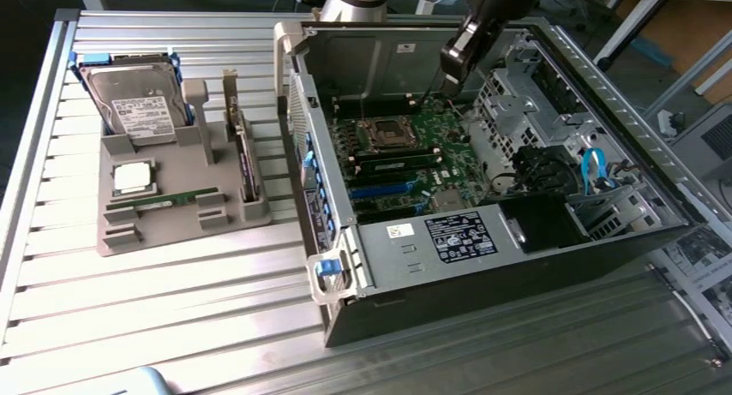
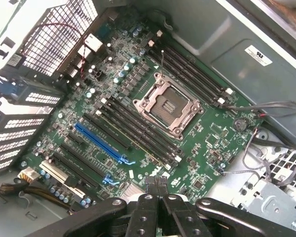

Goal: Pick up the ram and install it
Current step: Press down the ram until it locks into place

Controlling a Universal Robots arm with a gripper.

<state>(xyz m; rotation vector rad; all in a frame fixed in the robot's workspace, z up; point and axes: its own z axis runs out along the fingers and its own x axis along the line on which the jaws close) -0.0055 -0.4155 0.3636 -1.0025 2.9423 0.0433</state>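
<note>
While standing on its long edge in slots of the grey holder (image 1: 171,211) outside the computer case (image 1: 481,266), the ram (image 1: 174,197) reads as a light, stiff, thin board, probably fragile at its chips and best gripped by its upper long edge. Above the motherboard (image 2: 138,123), near the empty CPU socket (image 2: 167,108), the gripper (image 2: 156,190) hangs with fingers together, holding nothing.

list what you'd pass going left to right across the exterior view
hard drive in the grey holder, then the ram standing in that holder, then the card standing on edge, then the open computer case, its motherboard, and the blue cable.
</note>
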